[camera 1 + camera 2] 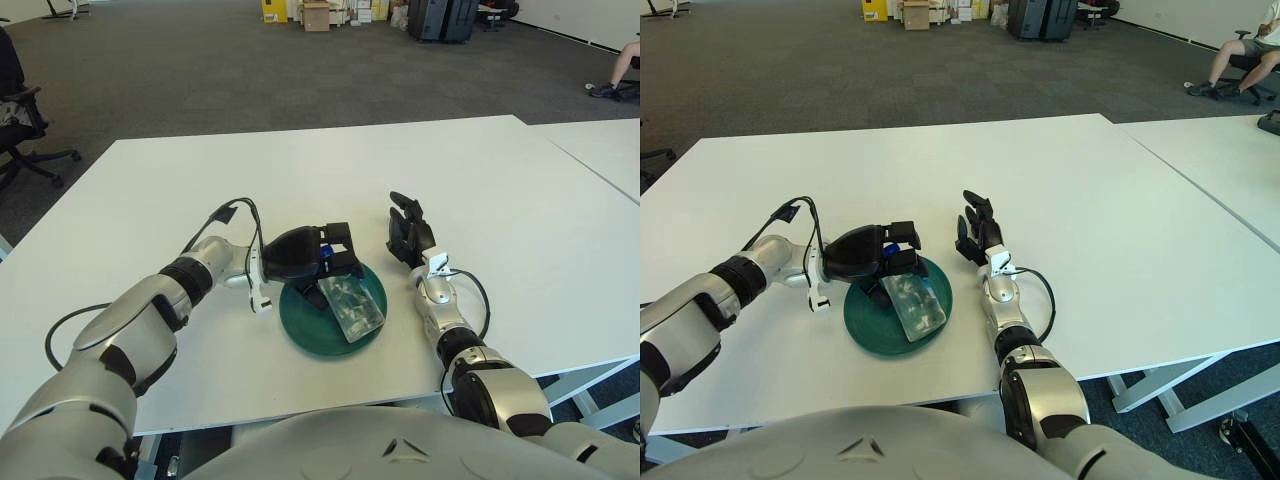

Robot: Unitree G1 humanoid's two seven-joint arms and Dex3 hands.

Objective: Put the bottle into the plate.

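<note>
- The dark green plate [300,328] sits on the white surface [140,200] near its front edge, between the robot's two forearms.
- A clear plastic bottle [352,302] lies on its side in the plate, its body slanting toward the plate's right rim and its blue cap [891,250] at the far end, tucked among the fingers.
- The left hand [305,254] reaches in from the left over the far-left part of the plate; its black fingers [338,262] are curled loosely around the bottle's neck end. Whether they grip the bottle or only touch it I cannot tell from either view.
- A black cable [225,215] loops up from the left wrist and back down beside the hand.
- The right hand [408,232] shows just to the right of the plate, apart from it, palm facing left with its fingers [971,203] spread and pointing away from the robot, holding nothing.
- A thin black cable [1044,298] curves along the right forearm above the surface.
- A second white table [600,150] adjoins the surface on the right.
- Beyond lies grey carpet [200,70], with an office chair [20,120] at far left.
- Cardboard boxes [316,16] and dark cases [440,18] stand at the back of the room.
- A seated person's leg [1230,50] shows at far right.
</note>
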